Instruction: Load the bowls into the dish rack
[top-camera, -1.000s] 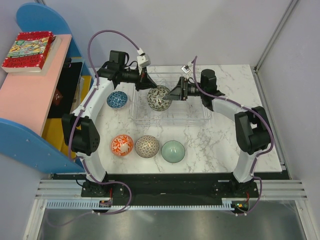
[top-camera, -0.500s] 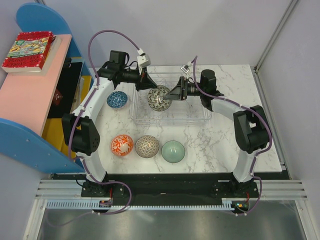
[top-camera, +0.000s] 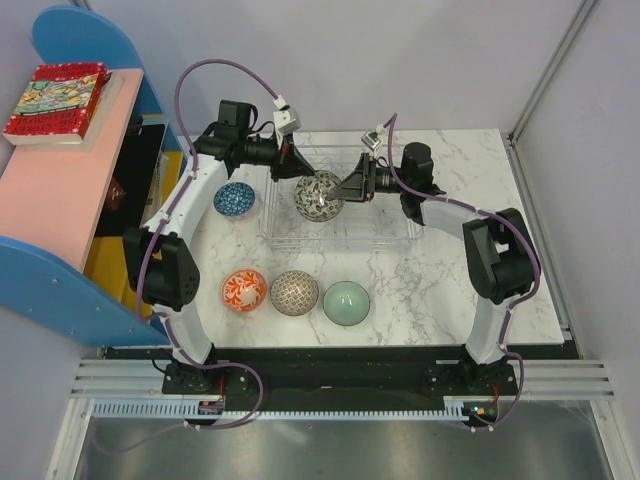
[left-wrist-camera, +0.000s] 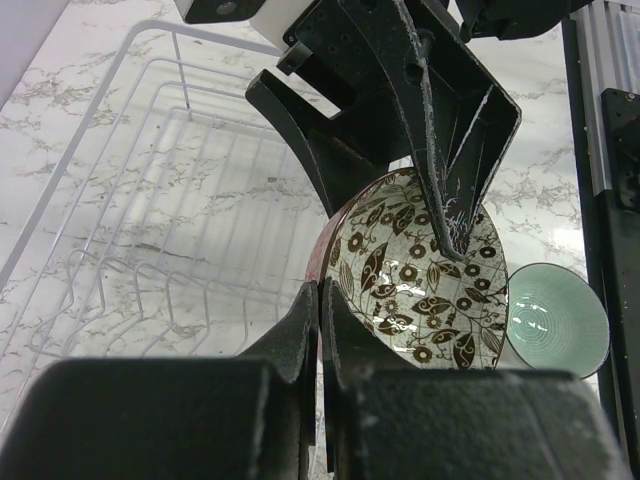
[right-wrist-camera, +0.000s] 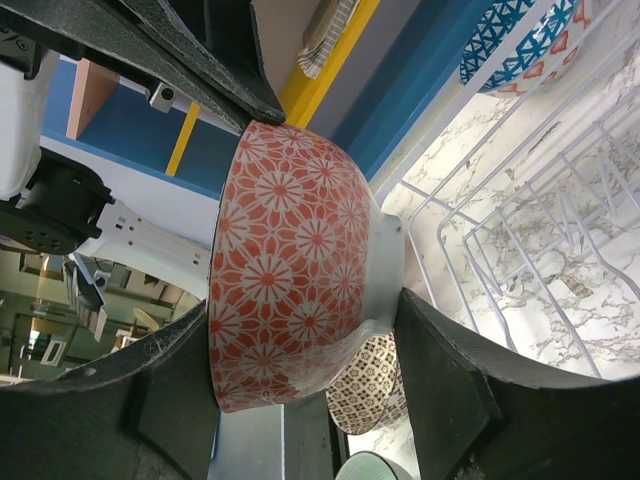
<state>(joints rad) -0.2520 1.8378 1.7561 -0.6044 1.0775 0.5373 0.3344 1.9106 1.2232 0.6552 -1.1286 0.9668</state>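
One bowl (top-camera: 319, 196), left claw (left-wrist-camera: 320, 300) pinching rim, right claw (right-wrist-camera: 305, 330) half hidden, seemingly clamped

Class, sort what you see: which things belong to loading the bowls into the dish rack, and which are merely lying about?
Job: clear plastic dish rack; red-patterned round bowl held in left pincer and right pincer; blue-and-white round bowl; orange floral bowl; beige lattice bowl; pale mint-green bowl.
Lying about: red patterned book; pink shelf.

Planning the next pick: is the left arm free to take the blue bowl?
Probably not yet: the left fingers are shut on the floral bowl over the dish rack. The blue bowl itself lies uncovered.
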